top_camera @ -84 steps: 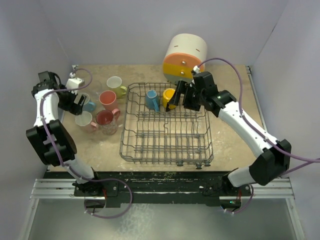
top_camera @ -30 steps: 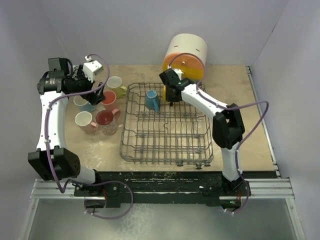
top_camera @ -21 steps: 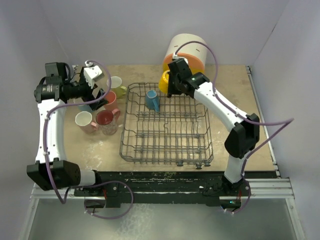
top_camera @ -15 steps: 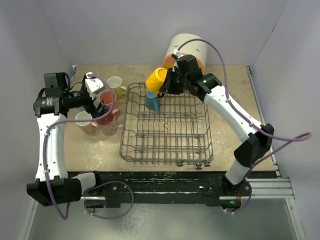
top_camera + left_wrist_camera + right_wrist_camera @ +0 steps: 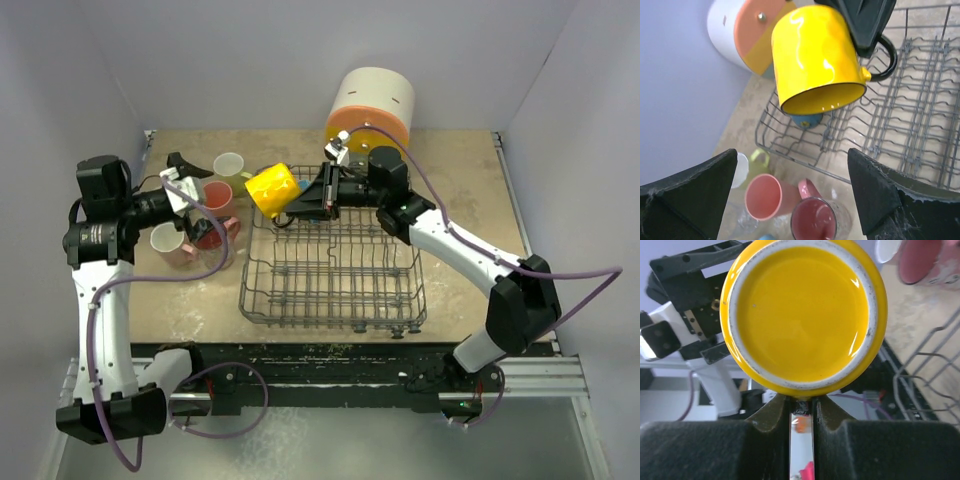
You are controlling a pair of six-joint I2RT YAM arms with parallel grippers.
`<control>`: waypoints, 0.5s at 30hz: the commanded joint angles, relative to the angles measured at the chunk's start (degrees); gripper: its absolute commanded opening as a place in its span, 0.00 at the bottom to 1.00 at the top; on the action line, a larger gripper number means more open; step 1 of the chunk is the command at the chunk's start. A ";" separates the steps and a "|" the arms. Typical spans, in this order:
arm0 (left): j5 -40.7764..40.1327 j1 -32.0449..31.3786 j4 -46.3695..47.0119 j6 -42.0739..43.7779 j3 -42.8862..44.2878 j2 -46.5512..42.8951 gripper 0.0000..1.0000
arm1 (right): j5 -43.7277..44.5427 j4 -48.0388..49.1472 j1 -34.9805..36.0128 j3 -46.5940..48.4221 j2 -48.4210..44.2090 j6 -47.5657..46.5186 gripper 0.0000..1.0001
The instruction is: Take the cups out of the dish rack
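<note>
as right end effector pinches glossy yellow mug by hdl, left end effector gapes wide.

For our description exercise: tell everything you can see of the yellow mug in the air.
Glossy and ceramic-looking, the yellow mug has a dark loop handle and a pale unglazed ring round its base. The right gripper is shut on the handle, holding it in the air over the far left corner of the dish rack. It is tipped sideways, mouth toward the left gripper and somewhat down, base away from it. Nothing else touches it.
</note>
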 commanded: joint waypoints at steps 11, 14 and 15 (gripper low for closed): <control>9.59 -0.20 21.77 -19.10 0.13 -2.49 0.81 | -5.63 41.75 4.77 -2.37 -0.60 26.23 0.00; 10.80 -0.25 23.20 -23.01 1.56 -1.52 0.77 | -4.71 44.13 6.19 -1.76 0.09 27.93 0.00; 11.15 -0.25 23.31 -23.95 1.89 -1.27 0.75 | -4.63 44.27 6.58 -1.35 0.34 28.08 0.00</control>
